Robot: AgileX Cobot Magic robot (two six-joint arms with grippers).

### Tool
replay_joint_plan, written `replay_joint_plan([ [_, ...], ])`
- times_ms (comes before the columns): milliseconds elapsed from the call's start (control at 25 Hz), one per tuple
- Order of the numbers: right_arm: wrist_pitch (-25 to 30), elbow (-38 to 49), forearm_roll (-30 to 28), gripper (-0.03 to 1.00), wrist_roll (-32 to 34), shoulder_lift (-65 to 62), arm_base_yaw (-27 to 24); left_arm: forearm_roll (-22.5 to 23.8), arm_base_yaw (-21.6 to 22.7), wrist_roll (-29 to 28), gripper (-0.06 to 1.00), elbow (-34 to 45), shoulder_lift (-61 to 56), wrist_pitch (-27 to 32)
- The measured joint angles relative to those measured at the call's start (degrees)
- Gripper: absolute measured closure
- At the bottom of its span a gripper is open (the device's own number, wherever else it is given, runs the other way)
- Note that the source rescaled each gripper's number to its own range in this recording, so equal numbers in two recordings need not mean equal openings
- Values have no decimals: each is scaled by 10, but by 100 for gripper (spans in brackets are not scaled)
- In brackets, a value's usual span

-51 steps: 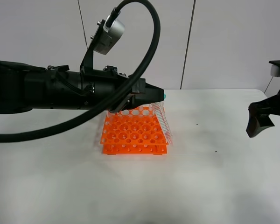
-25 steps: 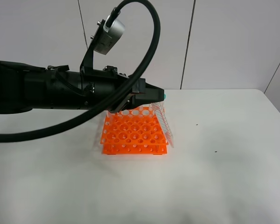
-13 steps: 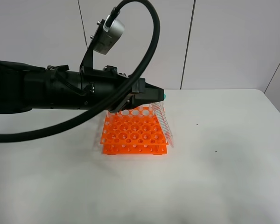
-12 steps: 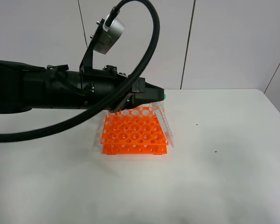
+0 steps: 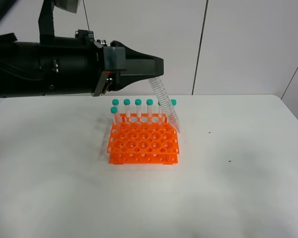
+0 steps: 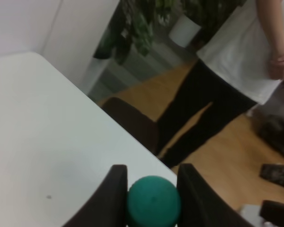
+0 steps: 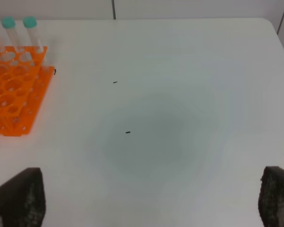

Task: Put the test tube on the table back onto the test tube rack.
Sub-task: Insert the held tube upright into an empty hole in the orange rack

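Currently my left pincer is clamped tight on the teal-capped end of the test tube; in the wrist view the cap sits flush between both fingers. The tube hangs tilted out of the pincer, clear of the worktop, tip down towards the right rear corner of the test tube rack; whether the tip meets a hole I cannot tell. My right pincer stands spread wide, holding nothing, over the worktop and well apart from the rack.

High camera faces the test tube rack; right wrist view shares it.
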Motion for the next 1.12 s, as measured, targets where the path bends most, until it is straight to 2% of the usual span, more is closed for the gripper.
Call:
replay_joint_plan([
  [160, 0, 0, 0, -3, 0, 0, 0, 36, 0, 0, 94, 0, -2, -57],
  [280, 0, 0, 0, -3, 0, 0, 0, 114, 0, -25, 94, 0, -3, -107],
  [360, 0, 0, 0, -3, 0, 0, 0, 215, 0, -91, 94, 0, -3, -129],
  [400, 0, 0, 0, -3, 0, 0, 0, 269, 0, -142, 94, 0, -3, -140],
  [520, 0, 0, 0, -3, 0, 0, 0, 509, 0, -319, 94, 0, -3, -178],
  [600, 0, 0, 0, -3, 0, 0, 0, 638, 0, -429, 94, 5, -3, -217],
  [680, 0, 0, 0, -3, 0, 0, 0, 743, 0, -499, 94, 13, 1, -260],
  [720, 0, 0, 0, -3, 0, 0, 0, 773, 0, -526, 94, 15, 7, -281],
  [760, 0, 0, 0, -3, 0, 0, 0, 796, 0, -547, 94, 17, 17, -298],
  [840, 0, 0, 0, -3, 0, 0, 0, 813, 0, -568, 94, 17, 45, -320],
  [1000, 0, 0, 0, -3, 0, 0, 0, 821, 0, -577, 94, 12, 123, -357],
  [1120, 0, 0, 0, -3, 0, 0, 0, 822, 0, -578, 94, -20, 177, -360],
])
